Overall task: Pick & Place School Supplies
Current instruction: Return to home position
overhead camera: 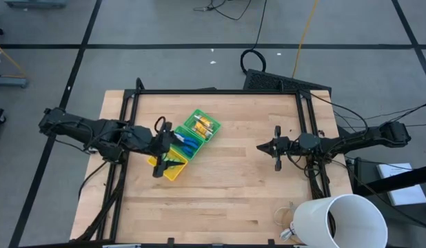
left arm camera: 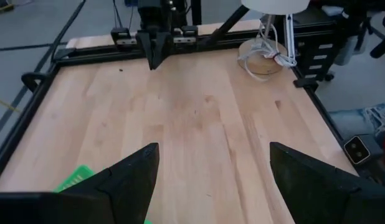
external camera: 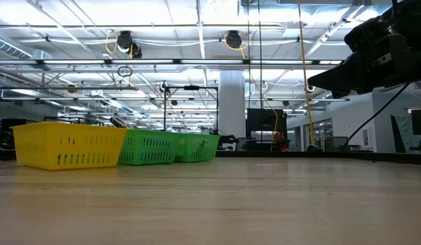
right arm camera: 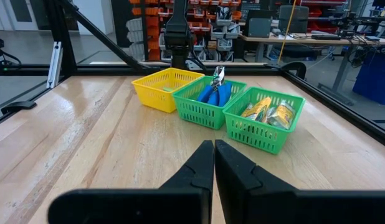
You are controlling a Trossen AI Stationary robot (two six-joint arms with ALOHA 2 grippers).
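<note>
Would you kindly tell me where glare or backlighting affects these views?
Right wrist view: pale glare lies on the table near the yellow basket. Low view: the bright ceiling leaves the right arm a dark silhouette. High view: even light, no glare.

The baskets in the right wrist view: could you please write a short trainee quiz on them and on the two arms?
1. True or false: the blue-handled scissors sit in the middle green basket.
2. Which arm's jaws stand wide open? A. the left arm; B. the right arm; C. both.
3. What colour is the end basket that holds the yellow-orange pieces?
Key: 1 true; 2 A; 3 green.
</note>
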